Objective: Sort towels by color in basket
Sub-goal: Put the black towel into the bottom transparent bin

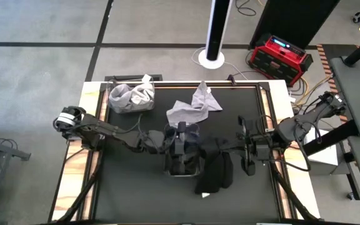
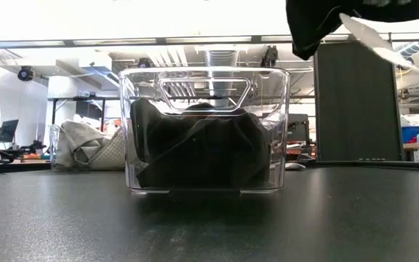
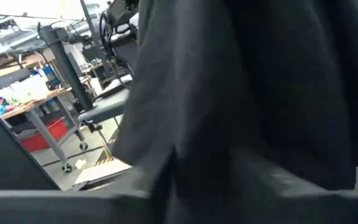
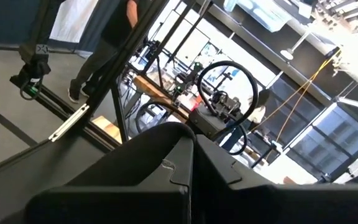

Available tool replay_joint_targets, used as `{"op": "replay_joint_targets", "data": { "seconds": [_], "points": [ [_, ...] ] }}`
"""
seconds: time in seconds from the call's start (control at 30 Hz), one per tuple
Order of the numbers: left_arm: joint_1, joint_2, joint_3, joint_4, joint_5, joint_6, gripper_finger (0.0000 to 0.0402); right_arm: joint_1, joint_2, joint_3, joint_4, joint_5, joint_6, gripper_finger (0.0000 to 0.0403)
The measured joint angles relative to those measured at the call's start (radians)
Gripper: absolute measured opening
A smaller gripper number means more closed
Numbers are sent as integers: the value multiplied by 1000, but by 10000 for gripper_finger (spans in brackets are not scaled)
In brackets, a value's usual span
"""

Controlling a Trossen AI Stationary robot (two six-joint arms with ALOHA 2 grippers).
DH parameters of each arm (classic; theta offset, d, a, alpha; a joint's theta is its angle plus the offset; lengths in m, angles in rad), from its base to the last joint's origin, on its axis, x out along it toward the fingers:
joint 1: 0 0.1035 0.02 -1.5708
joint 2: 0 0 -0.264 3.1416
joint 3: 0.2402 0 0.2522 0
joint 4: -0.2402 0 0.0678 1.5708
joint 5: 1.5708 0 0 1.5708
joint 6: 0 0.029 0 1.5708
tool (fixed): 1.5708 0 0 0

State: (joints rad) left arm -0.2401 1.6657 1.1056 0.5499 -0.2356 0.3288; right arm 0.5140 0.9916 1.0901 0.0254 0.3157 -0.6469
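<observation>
A clear basket (image 1: 169,167) stands at the table's middle and holds dark towels (image 2: 198,149). A second basket (image 1: 112,106) at the far left holds light grey towels (image 1: 131,97). One grey towel (image 1: 192,107) lies spread on the mat behind the clear basket. A black towel (image 1: 216,174) hangs in the air just right of the clear basket, below my right gripper (image 1: 212,149). My left gripper (image 1: 181,139) hovers over the clear basket; dark cloth (image 3: 260,93) fills its wrist view. My right gripper holds the black towel by its upper part (image 4: 166,155); the fingers are closed together, with the cloth at their tips. The towel hangs slack below it, clear of the table, with a white tag (image 2: 373,36) sticking out.
The black mat (image 1: 130,181) is bare at the near left and near right. A red box (image 1: 279,57) and a white post (image 1: 216,31) stand on the floor beyond the table's far edge.
</observation>
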Motion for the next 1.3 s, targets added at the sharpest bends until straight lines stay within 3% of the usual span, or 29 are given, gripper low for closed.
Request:
{"op": "replay_joint_targets", "data": {
  "seconds": [0.07,0.13,0.2,0.4,0.5,0.73,0.93,1.3],
  "points": [
    [0,0,-2,-2,0,3,52,0,0,0,-3,0,3,9],
    [0,-1,-3,-4,0,3,16,0,0,0,-6,4,3,9],
    [0,-5,-3,-18,-14,12,10,0,0,0,-11,50,10,9],
    [-15,-92,-4,-131,-121,39,1,0,-32,0,-154,337,90,9],
    [-15,-161,-4,-199,-121,47,0,0,-62,0,-244,414,133,9],
    [-6,-292,76,-471,-121,-6,0,-7,-116,5,-388,421,226,9],
    [-3,-270,153,-481,-114,-32,0,-22,-59,2,-323,418,292,9],
    [14,-107,235,-408,-109,-84,0,-31,114,0,-138,341,300,9]
  ]
}}
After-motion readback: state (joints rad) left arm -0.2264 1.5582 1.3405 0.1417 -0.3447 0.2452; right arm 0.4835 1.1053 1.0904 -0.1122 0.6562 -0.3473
